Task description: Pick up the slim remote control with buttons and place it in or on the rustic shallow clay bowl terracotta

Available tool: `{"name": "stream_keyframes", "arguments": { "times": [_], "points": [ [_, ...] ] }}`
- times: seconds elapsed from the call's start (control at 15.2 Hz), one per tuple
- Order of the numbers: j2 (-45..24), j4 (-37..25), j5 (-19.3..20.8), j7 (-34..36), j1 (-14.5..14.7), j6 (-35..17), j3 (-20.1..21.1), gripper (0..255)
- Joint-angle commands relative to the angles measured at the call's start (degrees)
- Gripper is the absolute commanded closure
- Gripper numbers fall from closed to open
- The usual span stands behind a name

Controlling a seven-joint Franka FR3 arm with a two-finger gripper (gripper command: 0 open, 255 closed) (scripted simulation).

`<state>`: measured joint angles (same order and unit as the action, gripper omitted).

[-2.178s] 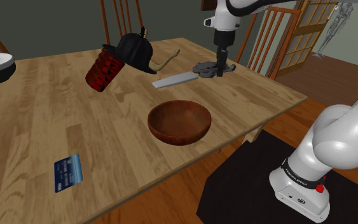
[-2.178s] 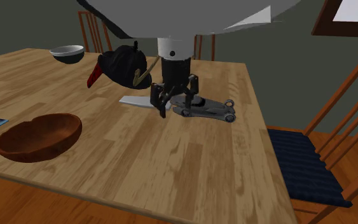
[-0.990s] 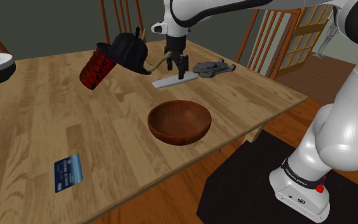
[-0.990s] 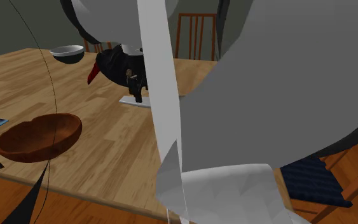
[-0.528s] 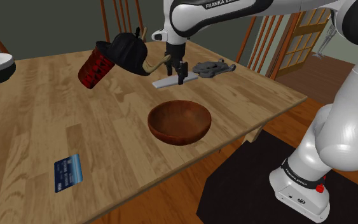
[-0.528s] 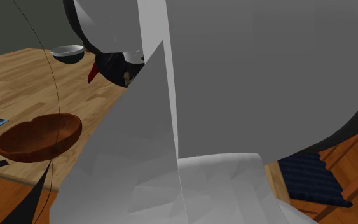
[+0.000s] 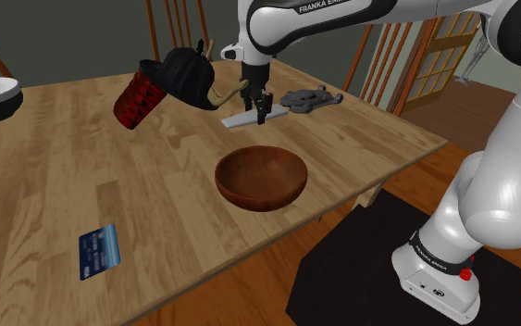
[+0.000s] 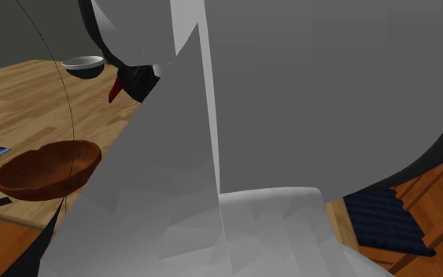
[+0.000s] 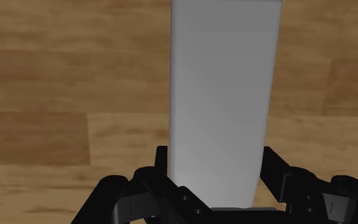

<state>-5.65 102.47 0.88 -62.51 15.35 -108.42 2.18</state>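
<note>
Wooden table (image 7: 55,167): hat (image 7: 192,74) and grey tool (image 7: 309,97) flank remote (image 7: 238,120).

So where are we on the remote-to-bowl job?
Done: the approach. The gripper is low over the grey remote, straddling it. In hand: the grasp. A firm hold can't be confirmed, and the remote lies flat on the table. Left: lift, carry to the brown bowl, which holds nothing, and release.

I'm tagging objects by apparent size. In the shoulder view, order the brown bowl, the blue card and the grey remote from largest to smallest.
1. brown bowl, clearly largest.
2-3. blue card and grey remote: unsure; the remote is longer but thinner, and the card lies nearer the camera.
</note>
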Motion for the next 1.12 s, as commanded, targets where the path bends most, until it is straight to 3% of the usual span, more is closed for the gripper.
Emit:
{"name": "stream_keyframes", "arguments": {
  "times": [0.0,0.33,1.06],
  "points": [
    [-0.09,0.04,-0.01,0.00,0.03,-0.02,0.04,255],
    [-0.05,0.04,-0.01,0.00,0.04,0.02,0.04,255],
    [0.31,-7.99,-0.06,-0.09,0.07,8.40,0.04,255]
  ]
}}
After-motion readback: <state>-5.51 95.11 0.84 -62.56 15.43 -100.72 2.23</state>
